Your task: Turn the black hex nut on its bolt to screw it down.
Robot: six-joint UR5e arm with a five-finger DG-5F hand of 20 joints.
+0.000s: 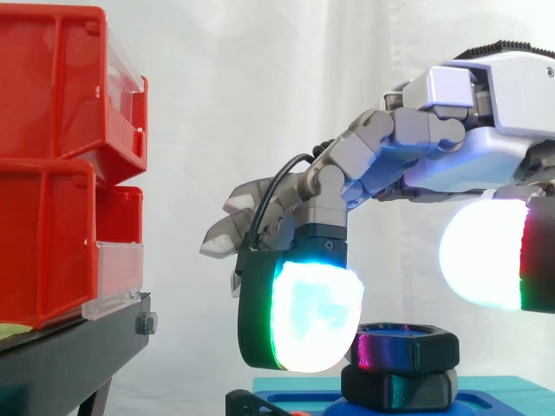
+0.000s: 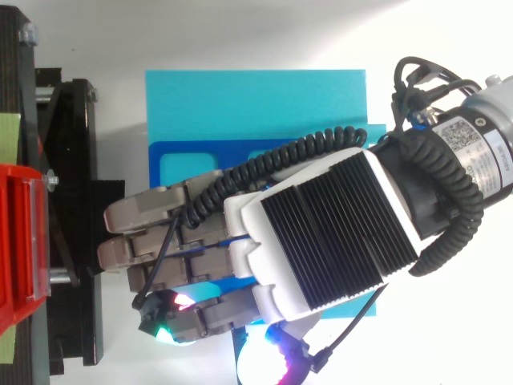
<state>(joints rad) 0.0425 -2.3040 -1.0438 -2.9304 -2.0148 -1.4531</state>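
Hovering hand (image 1: 482,154), fingers (image 1: 314,314) spread apart, 1 glowing rounded pad beside glossy black hex nut (image 1: 411,350), flat cyan plate (image 2: 256,104)

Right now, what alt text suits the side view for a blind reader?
The robot hand hangs above a black hex nut, which sits over a blue base. Red bins are stacked on a black stand at the left, before a white curtain.

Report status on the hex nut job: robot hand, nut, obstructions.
Robot hand open, over the nut. One glowing pad at the black hex nut's left side, other pad raised clear. Red bins aside, nothing blocking.
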